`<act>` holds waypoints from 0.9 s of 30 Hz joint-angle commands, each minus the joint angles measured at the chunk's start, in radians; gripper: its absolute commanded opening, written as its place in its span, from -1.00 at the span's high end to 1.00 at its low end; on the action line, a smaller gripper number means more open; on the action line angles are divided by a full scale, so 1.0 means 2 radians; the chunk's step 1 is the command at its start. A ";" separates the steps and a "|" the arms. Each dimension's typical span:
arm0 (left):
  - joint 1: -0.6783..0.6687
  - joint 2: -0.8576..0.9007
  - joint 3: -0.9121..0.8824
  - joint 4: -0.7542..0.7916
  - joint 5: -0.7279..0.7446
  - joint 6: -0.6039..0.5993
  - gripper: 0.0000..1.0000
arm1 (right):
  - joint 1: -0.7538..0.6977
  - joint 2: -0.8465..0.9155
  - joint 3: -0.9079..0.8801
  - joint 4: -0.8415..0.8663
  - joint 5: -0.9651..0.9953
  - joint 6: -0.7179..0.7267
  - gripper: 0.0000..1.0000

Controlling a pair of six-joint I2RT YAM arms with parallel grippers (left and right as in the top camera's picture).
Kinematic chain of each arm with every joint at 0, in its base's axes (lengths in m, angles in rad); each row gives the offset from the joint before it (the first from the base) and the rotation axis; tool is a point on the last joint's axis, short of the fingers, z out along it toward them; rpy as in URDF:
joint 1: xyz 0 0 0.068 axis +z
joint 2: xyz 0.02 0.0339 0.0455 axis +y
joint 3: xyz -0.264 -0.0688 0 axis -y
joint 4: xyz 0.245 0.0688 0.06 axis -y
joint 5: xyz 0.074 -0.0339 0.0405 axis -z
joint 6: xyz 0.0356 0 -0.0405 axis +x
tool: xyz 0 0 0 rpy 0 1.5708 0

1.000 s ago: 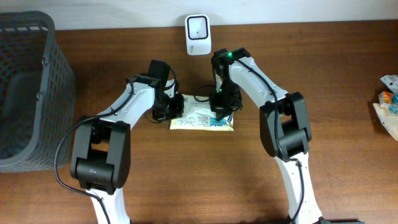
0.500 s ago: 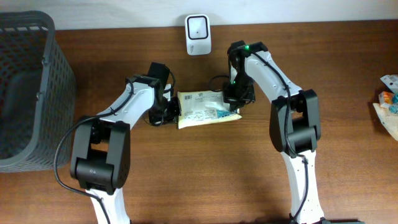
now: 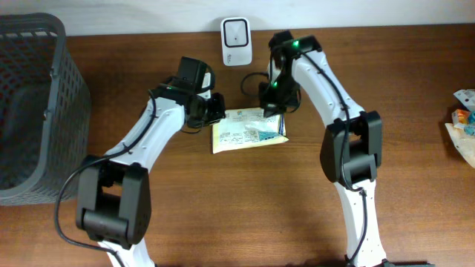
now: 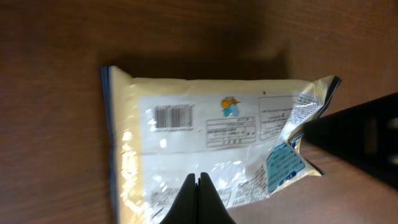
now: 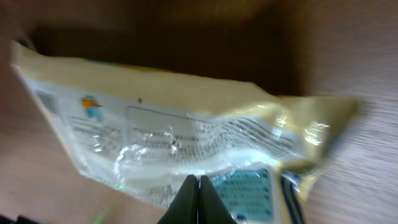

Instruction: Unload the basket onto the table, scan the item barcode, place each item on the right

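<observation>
The item, a pale yellow plastic packet (image 3: 249,132), lies flat on the brown table with its printed back up. In the left wrist view its barcode (image 4: 173,116) shows near the left end of the packet (image 4: 211,143). My left gripper (image 3: 216,113) is shut at the packet's far left corner, its tips (image 4: 199,178) over the wrapper with nothing between them. At the far right corner my right gripper (image 3: 273,109) is also shut, tips (image 5: 199,180) over a teal patch on the packet (image 5: 174,137). The white scanner (image 3: 236,31) stands at the table's back edge.
A dark mesh basket (image 3: 30,104) fills the left side of the table. Other wrapped items (image 3: 464,122) lie at the right edge. The right arm's dark finger (image 4: 354,134) crosses the right side of the left wrist view.
The packet has slid slightly right and turned. My left gripper has moved from the packet's left side toward its far left corner. My right gripper has shifted toward the back.
</observation>
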 commanded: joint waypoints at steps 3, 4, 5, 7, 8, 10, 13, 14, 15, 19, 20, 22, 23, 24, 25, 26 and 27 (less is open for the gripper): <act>-0.021 0.060 0.002 0.037 0.010 -0.004 1.00 | 0.009 -0.001 -0.059 0.059 -0.044 -0.006 0.92; -0.019 0.065 0.002 0.039 0.009 -0.004 1.00 | 0.008 -0.001 -0.064 0.066 -0.040 -0.006 0.92; -0.017 0.070 0.003 0.039 0.005 -0.004 1.00 | 0.008 -0.001 -0.067 0.069 -0.031 -0.006 0.92; -0.011 0.078 0.002 0.035 -0.017 -0.004 1.00 | 0.008 -0.001 -0.068 0.069 0.010 -0.006 0.92; -0.010 0.082 0.002 0.032 -0.036 -0.004 1.00 | 0.008 -0.001 -0.068 0.068 0.030 -0.005 0.92; -0.005 0.083 0.003 0.013 -0.104 -0.004 1.00 | 0.008 -0.001 -0.068 0.064 0.059 0.007 0.92; 0.007 0.077 0.008 -0.015 -0.130 -0.004 1.00 | 0.008 -0.004 -0.065 0.058 0.059 0.007 0.92; 0.012 0.074 0.013 -0.023 -0.130 -0.004 1.00 | 0.008 -0.005 -0.059 0.053 0.060 0.007 0.92; 0.018 0.069 0.019 -0.034 -0.130 -0.004 1.00 | 0.008 -0.007 -0.051 0.045 0.060 0.007 0.92; 0.032 0.042 0.054 -0.067 -0.130 0.023 1.00 | 0.008 -0.013 0.010 -0.002 0.070 0.007 0.92; 0.035 0.030 0.064 -0.077 -0.130 0.032 1.00 | 0.008 -0.014 0.032 -0.020 0.080 0.007 0.93; 0.036 0.012 0.071 -0.085 -0.131 0.040 1.00 | 0.008 -0.015 0.060 -0.043 0.102 0.007 0.92; 0.036 0.001 0.072 -0.088 -0.132 0.041 1.00 | 0.008 -0.015 0.078 -0.058 0.119 0.007 0.61; 0.036 -0.005 0.072 -0.091 -0.132 0.041 1.00 | 0.008 -0.015 0.091 -0.071 0.133 0.006 0.09; 0.036 -0.010 0.072 -0.094 -0.132 0.041 0.92 | 0.006 -0.015 0.101 -0.081 0.142 0.005 -0.33; 0.036 -0.012 0.072 -0.098 -0.134 0.041 0.75 | 0.003 -0.015 0.105 -0.088 0.146 0.005 -0.54; 0.036 -0.013 0.072 -0.102 -0.140 0.041 0.45 | 0.000 -0.015 0.106 -0.091 0.148 0.005 -0.69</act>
